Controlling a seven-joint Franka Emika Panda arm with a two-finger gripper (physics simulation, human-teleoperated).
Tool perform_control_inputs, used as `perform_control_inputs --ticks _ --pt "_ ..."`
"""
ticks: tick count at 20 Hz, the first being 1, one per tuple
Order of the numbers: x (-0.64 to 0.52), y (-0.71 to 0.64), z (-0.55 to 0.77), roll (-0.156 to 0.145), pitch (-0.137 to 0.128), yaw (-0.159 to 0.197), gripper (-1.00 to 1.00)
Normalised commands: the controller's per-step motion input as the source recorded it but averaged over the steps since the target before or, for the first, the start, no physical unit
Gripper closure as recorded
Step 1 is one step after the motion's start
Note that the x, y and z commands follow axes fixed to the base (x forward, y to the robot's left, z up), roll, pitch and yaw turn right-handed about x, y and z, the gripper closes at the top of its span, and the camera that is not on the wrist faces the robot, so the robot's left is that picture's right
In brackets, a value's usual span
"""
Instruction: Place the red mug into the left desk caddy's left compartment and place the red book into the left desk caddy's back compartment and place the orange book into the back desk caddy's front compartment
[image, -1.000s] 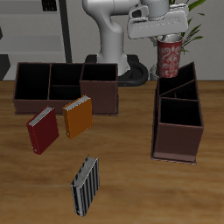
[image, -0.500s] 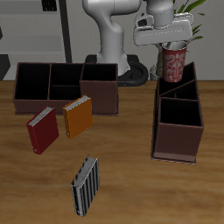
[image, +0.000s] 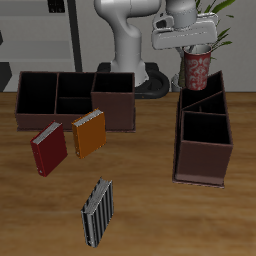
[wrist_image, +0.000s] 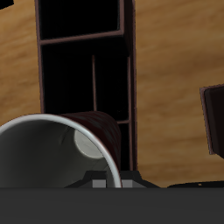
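Observation:
My gripper (image: 195, 48) is shut on the red mug (image: 197, 70) and holds it upright in the air, just above the far end of the left desk caddy (image: 203, 163). In the wrist view the mug's white rim (wrist_image: 48, 140) fills the foreground, with the caddy's dark cells (wrist_image: 83, 83) beneath it. The red book (image: 48, 149) and the orange book (image: 89, 133) lie side by side on the table before the back desk caddy (image: 115, 113). That caddy's small front compartment (image: 72, 106) holds nothing.
A black-and-grey striped book (image: 97, 211) lies near the table's front edge. The robot's base (image: 128, 55) stands behind the back caddy. A potted plant (image: 218, 22) stands behind the mug. The back caddy's corner shows in the wrist view (wrist_image: 214, 114).
The gripper with the mug has shifted a little farther over the left caddy's far end and slightly up. The books and caddies have not moved.

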Motion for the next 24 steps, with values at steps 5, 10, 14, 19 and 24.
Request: perform_control_inputs --ticks 5,10,14,19,24 --pt "-0.09 -0.08 0.00 -0.033 -0.025 -0.016 1.00" --pt "-0.31 0.08 -0.17 0.028 0.000 -0.014 1.00" --pt "-0.25 0.08 -0.12 0.047 -0.017 0.023 1.00" --pt "-0.05 -0.02 -0.01 0.009 -0.009 0.010 1.00" --pt "0.07 -0.04 -0.14 -0.013 0.022 0.012 1.00"
